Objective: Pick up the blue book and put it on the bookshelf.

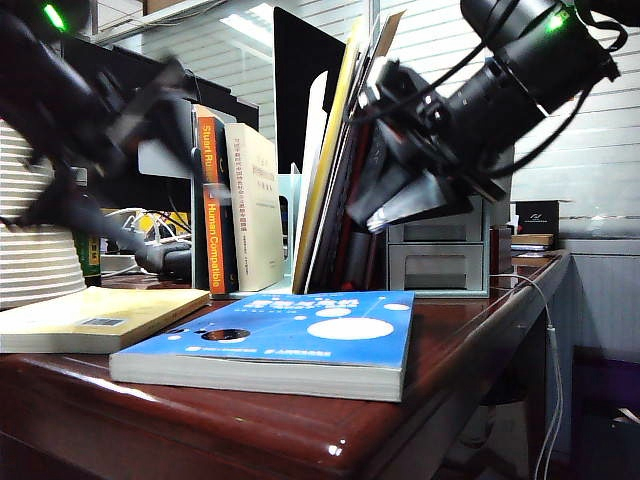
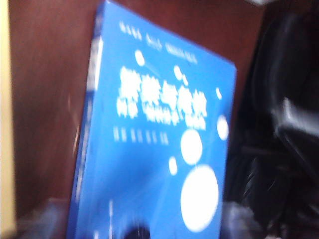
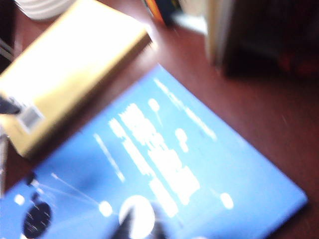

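Far left of the table: a white ribbed object [image 1: 35, 230] stands at the edge of the exterior view, and a pale yellow book [image 1: 90, 315] lies flat in front of it on the dark red-brown table [image 1: 470, 330].
Left tool: the left tool [image 1: 160, 95] is a dark blur above the table's left side, in front of the standing books. Its wrist view looks down on the blue cover, with two pale smears far apart at the lower corners — the jaws read as spread wide, with nothing between them.
Standing books: an orange-spined book [image 1: 213, 220] and a cream book [image 1: 255, 205] stand upright side by side, touching.
Bookshelf: the bookshelf [image 1: 292, 200] shows as pale metal dividers just right of the cream book. Several thin books and folders [image 1: 335, 170] lean in it, tilted to the right.
Blue book: the blue book [image 1: 290, 335] lies flat on the table, cover up, in front of the bookshelf and just right of the yellow book. It is near the front edge, with its white page edges toward the camera. Neither tool touches it.
Right tool: the right tool [image 1: 400, 205] hangs above the blue book's far right corner, in front of the leaning folders and pointing down to the left. Its pale fingers look drawn together into one wedge — clenched on nothing, though its own wrist view is too blurred to confirm.
Far right: a grey two-drawer organizer [image 1: 435, 255] sits behind the right tool.
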`<state>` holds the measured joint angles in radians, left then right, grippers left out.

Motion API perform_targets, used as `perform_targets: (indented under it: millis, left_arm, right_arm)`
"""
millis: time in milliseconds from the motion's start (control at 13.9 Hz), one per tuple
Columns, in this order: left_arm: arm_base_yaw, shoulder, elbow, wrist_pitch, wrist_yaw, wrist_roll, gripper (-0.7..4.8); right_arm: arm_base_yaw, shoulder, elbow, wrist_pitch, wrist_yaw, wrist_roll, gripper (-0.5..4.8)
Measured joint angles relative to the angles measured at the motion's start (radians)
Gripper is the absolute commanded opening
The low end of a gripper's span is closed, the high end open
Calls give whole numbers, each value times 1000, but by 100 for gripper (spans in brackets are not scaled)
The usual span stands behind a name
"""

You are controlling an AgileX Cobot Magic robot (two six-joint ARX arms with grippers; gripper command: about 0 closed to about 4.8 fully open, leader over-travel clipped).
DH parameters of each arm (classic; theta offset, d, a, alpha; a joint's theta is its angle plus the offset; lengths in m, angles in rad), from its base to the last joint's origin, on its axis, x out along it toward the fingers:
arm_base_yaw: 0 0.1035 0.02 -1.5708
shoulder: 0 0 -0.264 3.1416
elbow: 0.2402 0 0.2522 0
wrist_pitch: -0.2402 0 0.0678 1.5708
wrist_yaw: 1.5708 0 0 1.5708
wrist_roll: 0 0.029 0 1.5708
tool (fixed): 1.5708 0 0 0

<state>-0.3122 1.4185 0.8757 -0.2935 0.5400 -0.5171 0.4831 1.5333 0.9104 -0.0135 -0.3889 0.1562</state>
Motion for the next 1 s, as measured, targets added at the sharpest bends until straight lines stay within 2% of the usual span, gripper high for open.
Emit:
perform_targets:
  millis: [215, 645, 1004]
  left_arm:
    - [0, 119, 0, 58, 24, -23, 448]
    - [0, 126, 0, 78, 24, -37, 439]
    - [0, 186, 2, 126, 18, -38, 429]
  right_arm:
    - [0, 0, 0, -40, 53, 3, -6]
    - [0, 0, 0, -101, 178, 24, -6]
    - [0, 0, 0, -135, 232, 49, -6]
